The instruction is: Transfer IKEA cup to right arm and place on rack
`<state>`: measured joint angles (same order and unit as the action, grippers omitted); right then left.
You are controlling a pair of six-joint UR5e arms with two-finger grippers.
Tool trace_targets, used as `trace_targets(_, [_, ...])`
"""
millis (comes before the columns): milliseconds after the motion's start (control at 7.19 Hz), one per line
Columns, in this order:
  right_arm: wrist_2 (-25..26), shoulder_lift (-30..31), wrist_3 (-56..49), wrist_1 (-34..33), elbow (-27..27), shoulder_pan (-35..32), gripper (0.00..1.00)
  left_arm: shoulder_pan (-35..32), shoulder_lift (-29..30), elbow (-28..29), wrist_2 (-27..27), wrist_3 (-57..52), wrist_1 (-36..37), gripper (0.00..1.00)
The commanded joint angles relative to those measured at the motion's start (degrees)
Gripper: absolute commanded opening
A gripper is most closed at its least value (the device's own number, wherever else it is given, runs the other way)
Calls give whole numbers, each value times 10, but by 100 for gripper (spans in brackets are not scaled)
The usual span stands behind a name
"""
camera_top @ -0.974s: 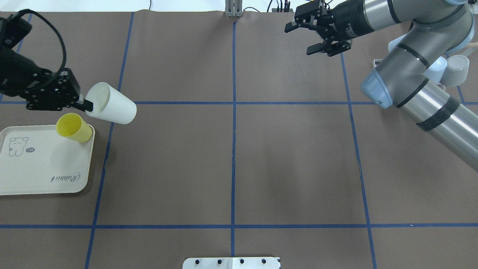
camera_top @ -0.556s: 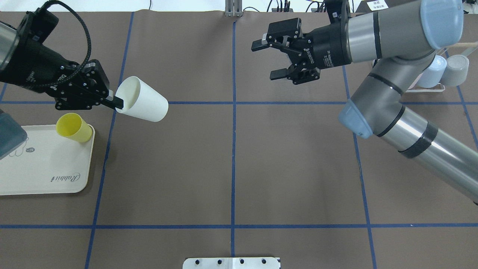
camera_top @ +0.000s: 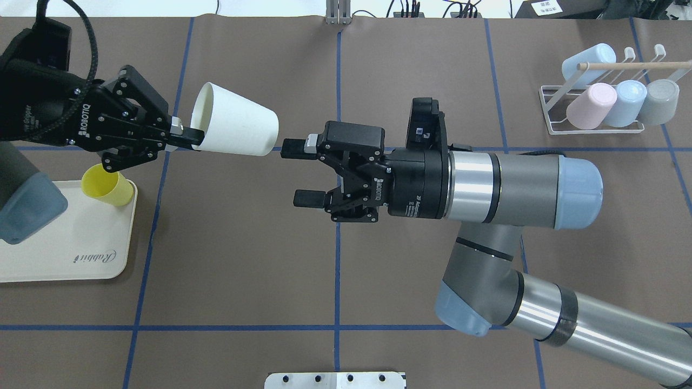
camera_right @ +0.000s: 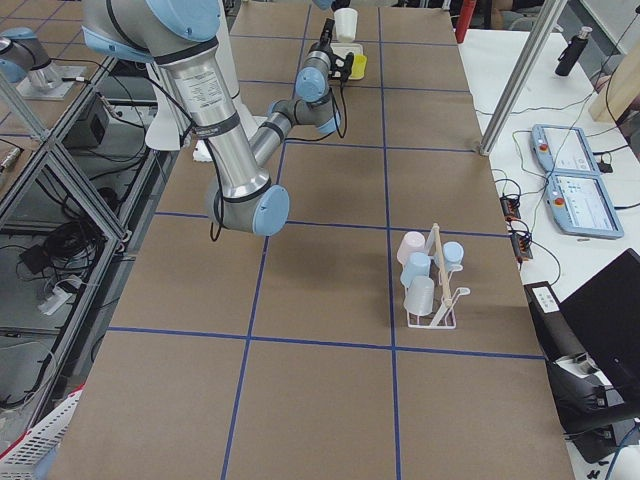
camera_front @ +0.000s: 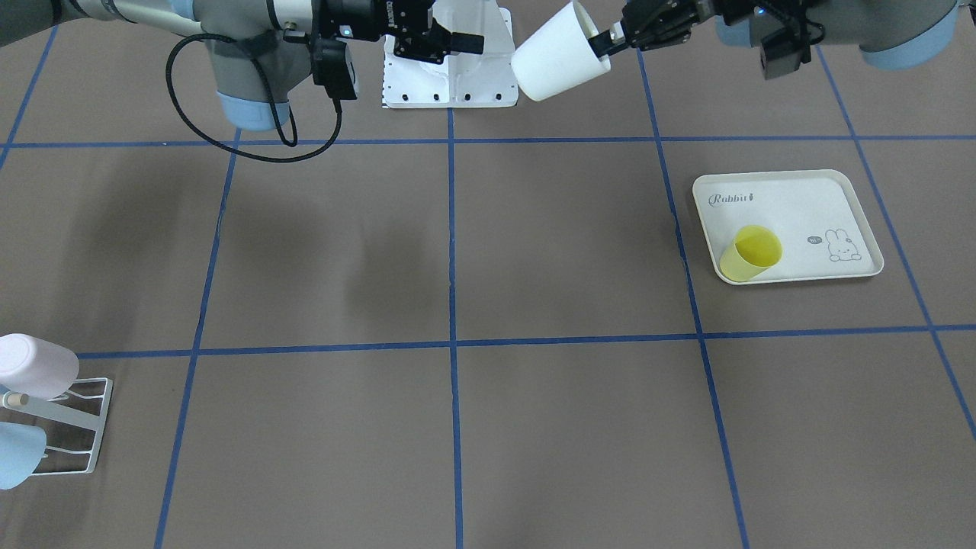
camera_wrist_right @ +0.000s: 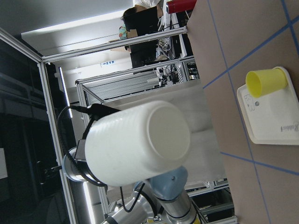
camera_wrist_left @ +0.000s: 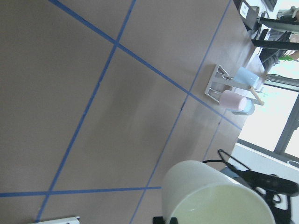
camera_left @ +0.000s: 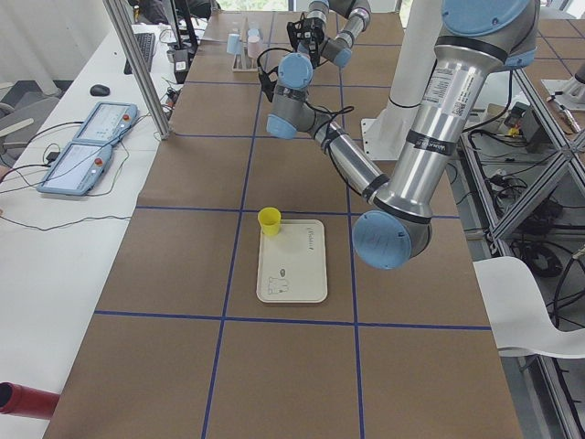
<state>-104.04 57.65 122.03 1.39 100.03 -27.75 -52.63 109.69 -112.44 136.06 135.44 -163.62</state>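
Note:
The white IKEA cup (camera_top: 235, 127) hangs on its side in the air, base pointing right. My left gripper (camera_top: 188, 139) is shut on its rim, one finger inside the cup. My right gripper (camera_top: 296, 173) is open and faces the cup's base, its upper finger just beside the base and not touching. The cup also shows in the front view (camera_front: 560, 52) and in the right wrist view (camera_wrist_right: 140, 144), bottom on. The white wire rack (camera_top: 594, 131) stands at the far right and carries pink, light blue and grey cups under a wooden rod.
A yellow cup (camera_top: 108, 185) stands on the corner of the cream rabbit-print tray (camera_top: 54, 254) at the left edge, below my left gripper. Blue tape lines grid the brown table. The rack also shows in the front view (camera_front: 101, 427).
My left gripper has carried the white cup to the right, toward the table's middle. My right arm has swung from the far right corner to the centre, open, in front of the cup's base.

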Motion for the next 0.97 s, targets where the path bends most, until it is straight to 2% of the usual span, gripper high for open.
trace_targets(0, [17,0,0,11,24,14,99,24,-4,16,-59,113,-140,0])
trace_targets(278, [77,-3,-2,43,23,16,99,27,-6,36,-99,174,-216,0])
trace_targets(417, [88,-3,-2,48,22,16,99,40,-5,48,-113,211,-256,0])
trace_targets(556, [90,-5,-2,48,21,16,99,62,-2,48,-153,241,-275,0])
trace_targets(835, [96,-8,-2,48,20,21,99,82,0,44,-164,246,-282,0])
